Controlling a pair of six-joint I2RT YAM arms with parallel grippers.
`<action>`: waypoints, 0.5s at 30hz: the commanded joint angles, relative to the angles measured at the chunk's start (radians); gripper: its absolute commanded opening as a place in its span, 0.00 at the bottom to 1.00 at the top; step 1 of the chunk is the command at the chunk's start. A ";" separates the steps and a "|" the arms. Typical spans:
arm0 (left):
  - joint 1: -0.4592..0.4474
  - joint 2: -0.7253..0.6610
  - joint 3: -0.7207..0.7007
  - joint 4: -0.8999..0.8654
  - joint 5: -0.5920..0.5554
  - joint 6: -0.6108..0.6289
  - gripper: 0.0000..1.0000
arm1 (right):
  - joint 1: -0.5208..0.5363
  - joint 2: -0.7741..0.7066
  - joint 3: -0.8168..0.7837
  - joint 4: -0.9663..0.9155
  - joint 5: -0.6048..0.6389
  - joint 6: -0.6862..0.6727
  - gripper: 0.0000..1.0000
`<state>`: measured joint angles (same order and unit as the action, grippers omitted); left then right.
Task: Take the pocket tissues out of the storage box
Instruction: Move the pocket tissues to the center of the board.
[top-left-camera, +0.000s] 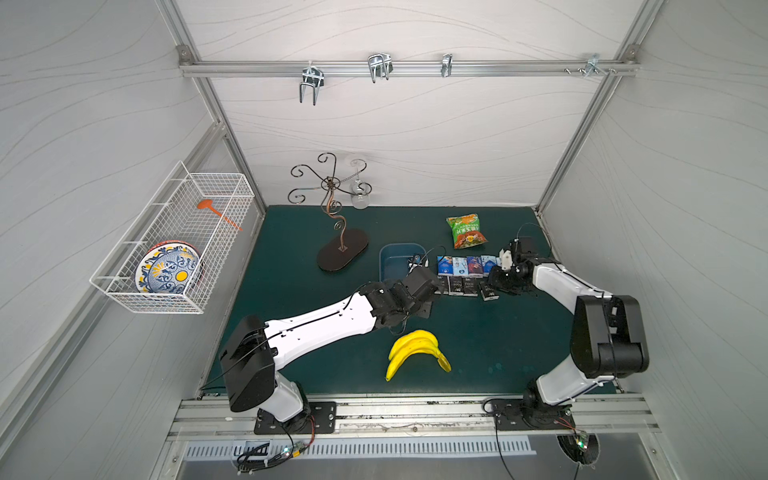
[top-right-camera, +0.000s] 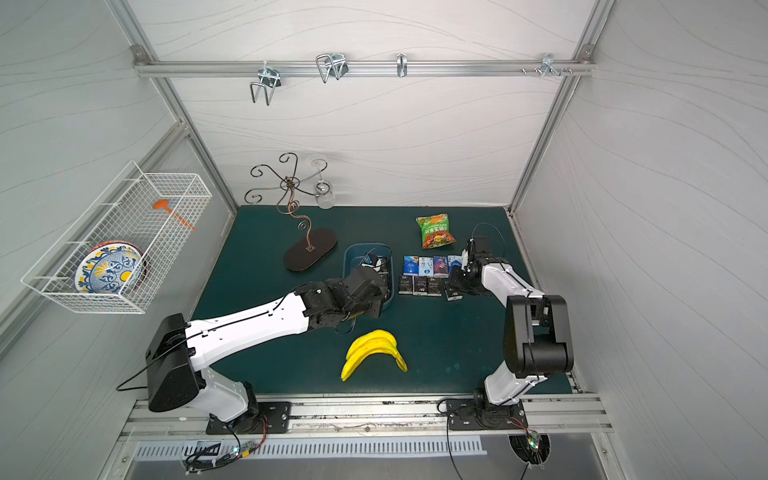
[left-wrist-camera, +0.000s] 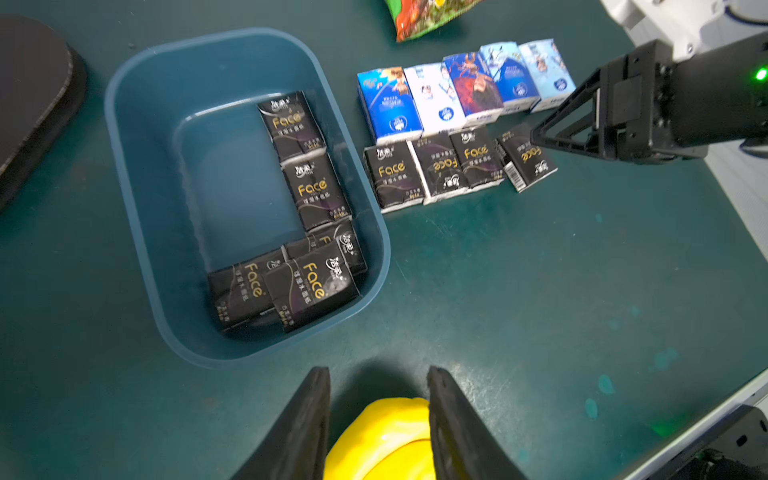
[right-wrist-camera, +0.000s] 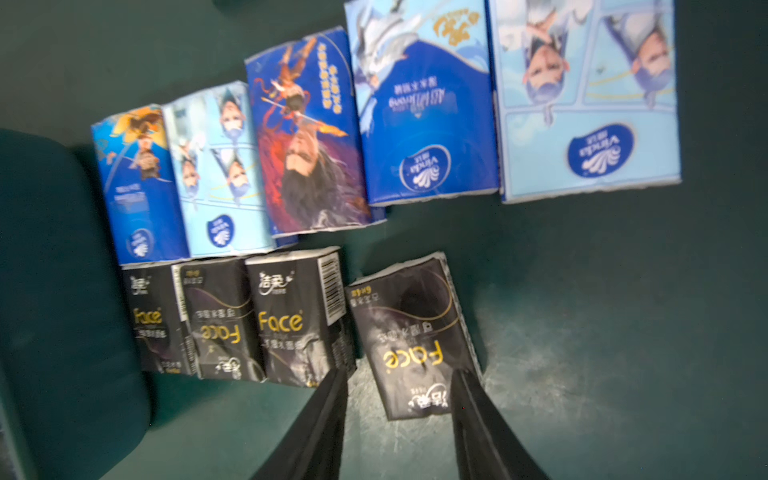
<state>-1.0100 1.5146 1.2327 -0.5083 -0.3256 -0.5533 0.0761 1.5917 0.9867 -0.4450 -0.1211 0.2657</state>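
The storage box (left-wrist-camera: 137, 174) stood near the middle of the worktop (left-wrist-camera: 540, 291), toward its rear edge. Five black pocket tissues (left-wrist-camera: 318, 191) lay inside, along its right wall and front end. The left gripper (left-wrist-camera: 378, 370) hovered between the box and the bananas (left-wrist-camera: 382, 436), jaws parted and empty. Further right on the worktop, five blue-and-white packs (left-wrist-camera: 432, 97) formed a rear row and four black packs (left-wrist-camera: 440, 166) a front row. The right gripper (right-wrist-camera: 400, 371) stood open astride the skewed pack (right-wrist-camera: 411, 332) ending that row; contact could not be confirmed. Assessment: nine out, five left to take. In a top view the left arm (top-left-camera: 324, 316) hid most of the box's contents; only the left wrist view showed all five.
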 joint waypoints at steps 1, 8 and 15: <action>-0.004 -0.060 0.051 -0.008 -0.061 -0.003 0.43 | -0.006 -0.016 -0.007 -0.001 -0.033 0.013 0.45; -0.004 -0.101 0.033 -0.095 -0.135 -0.014 0.44 | 0.076 -0.065 -0.014 0.057 -0.116 0.045 0.44; -0.002 -0.122 0.028 -0.150 -0.172 -0.042 0.45 | 0.299 -0.030 0.066 0.076 -0.042 0.106 0.44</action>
<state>-1.0100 1.4200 1.2331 -0.6300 -0.4557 -0.5770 0.3336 1.5570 1.0111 -0.3927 -0.1852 0.3317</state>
